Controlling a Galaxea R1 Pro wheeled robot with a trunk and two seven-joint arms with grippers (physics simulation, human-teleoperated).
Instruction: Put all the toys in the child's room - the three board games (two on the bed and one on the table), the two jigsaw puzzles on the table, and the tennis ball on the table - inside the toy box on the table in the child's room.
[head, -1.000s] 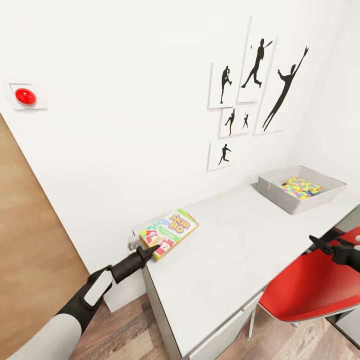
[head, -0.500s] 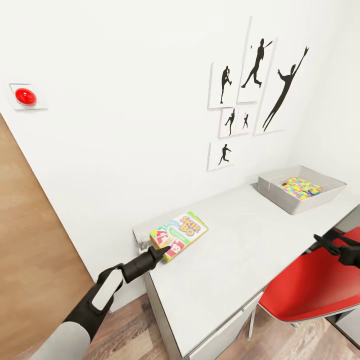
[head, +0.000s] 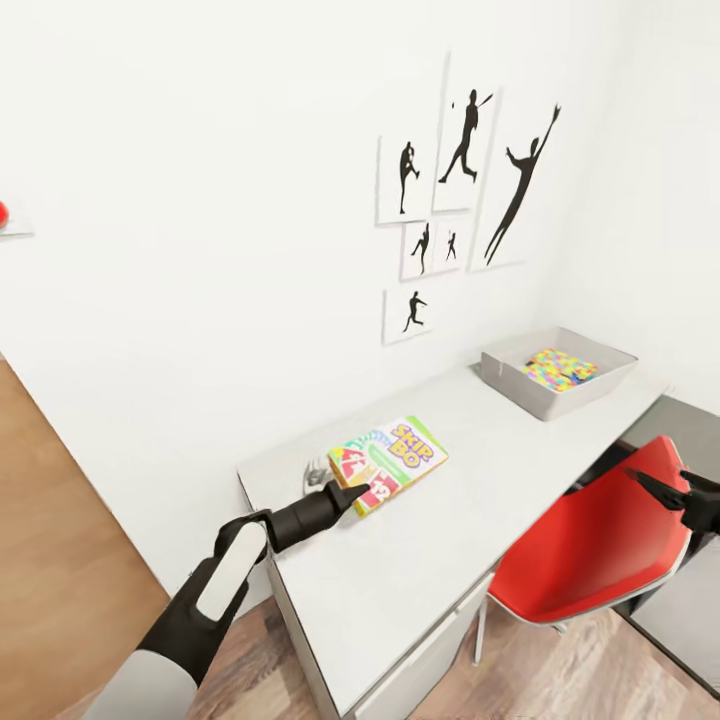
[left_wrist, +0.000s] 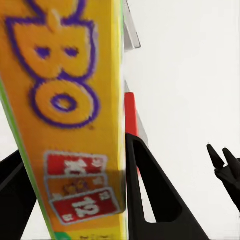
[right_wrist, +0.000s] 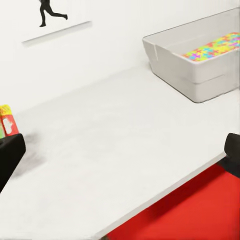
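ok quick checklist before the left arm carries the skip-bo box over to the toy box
1. Left pincer on the SKIP-BO box: ok, the fingers straddle its near end in the left wrist view.
2. Box lifted off the table: cannot tell.
3. Path along the table to the toy box: ok, bare surface between.
4. Room in the toy box: ok, a jigsaw puzzle lies flat inside.
5. Right pincer out of the way: ok, over the red chair.

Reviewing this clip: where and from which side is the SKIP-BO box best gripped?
By its near short edge, coming from the table's front-left, as the left tool does: the SKIP-BO box is thin and flat, so that edge fits between the fingers.
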